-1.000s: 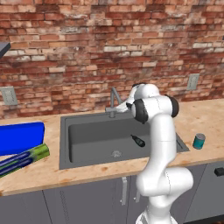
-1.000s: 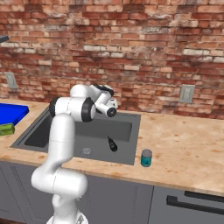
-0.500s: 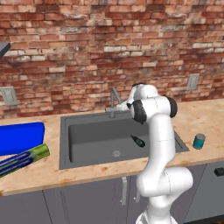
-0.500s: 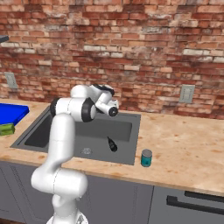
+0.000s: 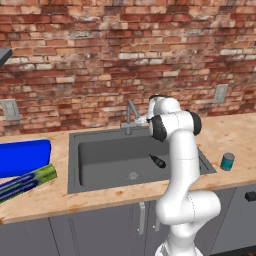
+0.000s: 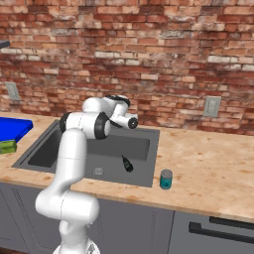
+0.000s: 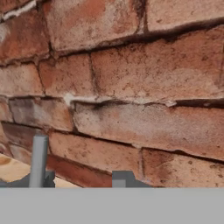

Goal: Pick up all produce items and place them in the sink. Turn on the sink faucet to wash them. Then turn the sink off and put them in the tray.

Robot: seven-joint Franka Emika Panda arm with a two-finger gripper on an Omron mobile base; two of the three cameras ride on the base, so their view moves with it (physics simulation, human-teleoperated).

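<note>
Lying in sink [image 5: 100, 150]: produce [image 5: 158, 161]

Light wooden counter [image 5: 235, 137], running along the brick wall. Recessed in it: dark grey sink [image 5: 107, 160] with round drain; on the basin floor, toward its right side, one small near-black produce item [image 5: 158, 161]. At the sink's back edge: thin grey faucet [image 5: 131, 116]. At the counter's left end: bright blue tray [image 5: 22, 157], with a green-and-blue striped box [image 5: 27, 181] in front of it, toward the front edge. Right of the sink, near the front edge: teal can [image 5: 227, 161], upright.
</note>
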